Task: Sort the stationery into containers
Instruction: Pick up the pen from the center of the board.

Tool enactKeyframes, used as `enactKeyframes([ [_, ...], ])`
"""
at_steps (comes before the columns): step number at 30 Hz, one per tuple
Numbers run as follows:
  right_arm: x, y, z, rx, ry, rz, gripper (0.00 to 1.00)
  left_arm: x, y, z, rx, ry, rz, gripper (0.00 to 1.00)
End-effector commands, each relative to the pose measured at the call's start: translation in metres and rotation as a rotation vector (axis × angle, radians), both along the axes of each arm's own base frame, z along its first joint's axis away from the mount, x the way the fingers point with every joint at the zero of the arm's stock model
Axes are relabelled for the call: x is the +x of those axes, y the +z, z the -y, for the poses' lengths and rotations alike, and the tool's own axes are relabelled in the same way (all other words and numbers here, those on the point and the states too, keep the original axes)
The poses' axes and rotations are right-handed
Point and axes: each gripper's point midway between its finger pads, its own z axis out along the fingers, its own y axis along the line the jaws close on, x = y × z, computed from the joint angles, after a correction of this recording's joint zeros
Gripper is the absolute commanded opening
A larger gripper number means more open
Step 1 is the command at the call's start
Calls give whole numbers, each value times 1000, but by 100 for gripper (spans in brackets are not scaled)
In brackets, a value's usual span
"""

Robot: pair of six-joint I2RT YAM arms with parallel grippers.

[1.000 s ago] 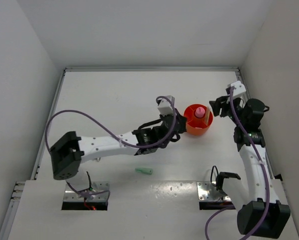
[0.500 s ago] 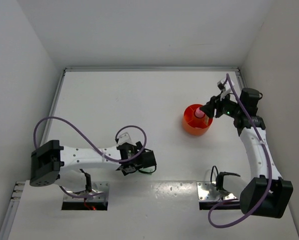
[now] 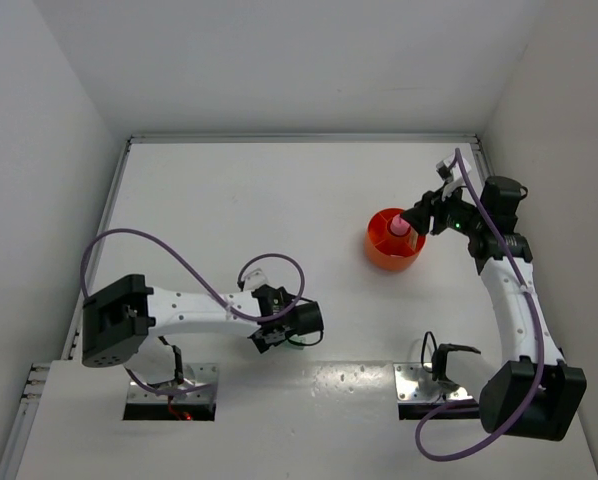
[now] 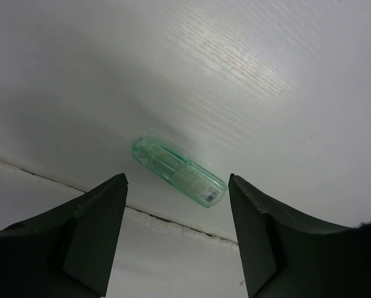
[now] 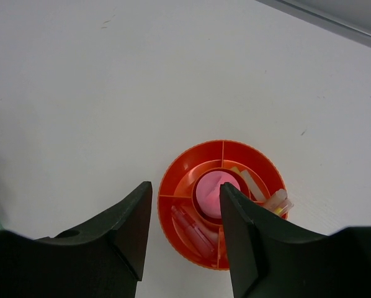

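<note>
Left claw gapes low over the green marker, which lies flat just beside a seam in the bench at the near edge. Right claw, also spread, hangs above the orange cup, at 2 o'clock from the marker, near the right wall.

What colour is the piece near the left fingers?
The marker is translucent green, clearest in the left wrist view.

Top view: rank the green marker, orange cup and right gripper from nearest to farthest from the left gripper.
1. Green marker, directly under the left gripper, framed by its open fingers.
2. Orange cup, up and to the right.
3. Right gripper, just beyond, at the cup's right side.
</note>
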Motion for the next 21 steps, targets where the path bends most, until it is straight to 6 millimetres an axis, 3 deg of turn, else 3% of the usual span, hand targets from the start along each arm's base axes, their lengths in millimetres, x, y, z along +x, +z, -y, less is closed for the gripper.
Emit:
enactKeyframes([
  [1,2,16,1,-4,-5,63,48,16,4,23,-208,314,13,71],
  [3,2,16,1,-4,-5,63,48,14,-4,27,-208,322,-10,63],
  [13,1,16,3,-13,-21,71,48,8,-28,29,-174,351,-67,62],
  [18,0,19,3,-15,-21,80,48,7,-43,15,-146,387,-92,43],
  [21,0,19,5,-19,-30,79,48,6,-48,12,-131,379,-94,37],
])
